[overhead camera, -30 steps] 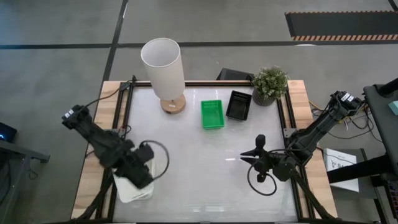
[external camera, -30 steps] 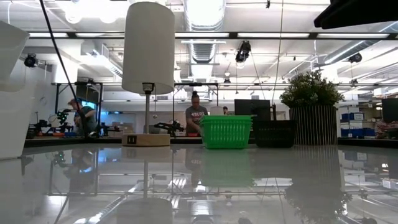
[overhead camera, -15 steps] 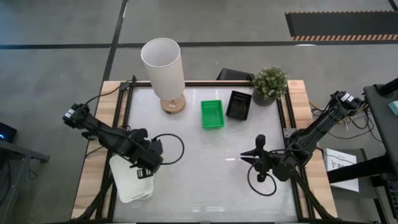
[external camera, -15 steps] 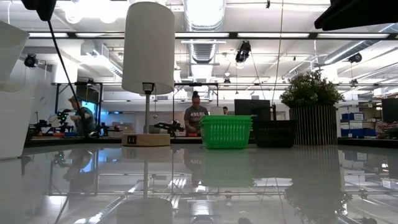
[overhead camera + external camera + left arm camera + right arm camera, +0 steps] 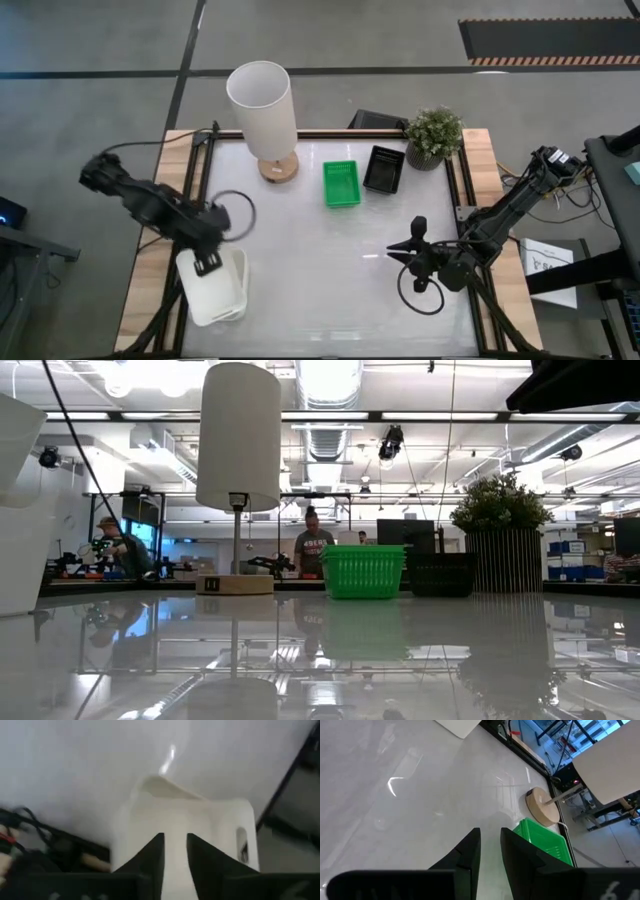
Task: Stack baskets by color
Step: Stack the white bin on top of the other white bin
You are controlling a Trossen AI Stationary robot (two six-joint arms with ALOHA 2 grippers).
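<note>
Two translucent white baskets [image 5: 216,292] lie nested at the table's near left, resting on their bottoms. A green basket [image 5: 341,184] and a black basket [image 5: 384,168] stand side by side at the far middle, also seen in the low view as the green basket [image 5: 364,570] and the black basket [image 5: 440,574]. My left gripper [image 5: 206,263] hangs over the white baskets' far end [image 5: 200,815], pointing down, its fingers a narrow gap apart with nothing between them. My right gripper [image 5: 395,250] waits at the near right, narrowly open and holding nothing.
A tall white lamp [image 5: 262,108] on a round wooden base stands at the far left. A potted plant [image 5: 434,134] stands in the far right corner beside the black basket. The white tabletop [image 5: 320,270] lies bare between the two arms. People work in the room beyond.
My left gripper has swung from over the middle of the white baskets to their far end, toward the table's left edge, rising a little and rolling its wrist. The white baskets have stayed where they were, and more of them shows now.
</note>
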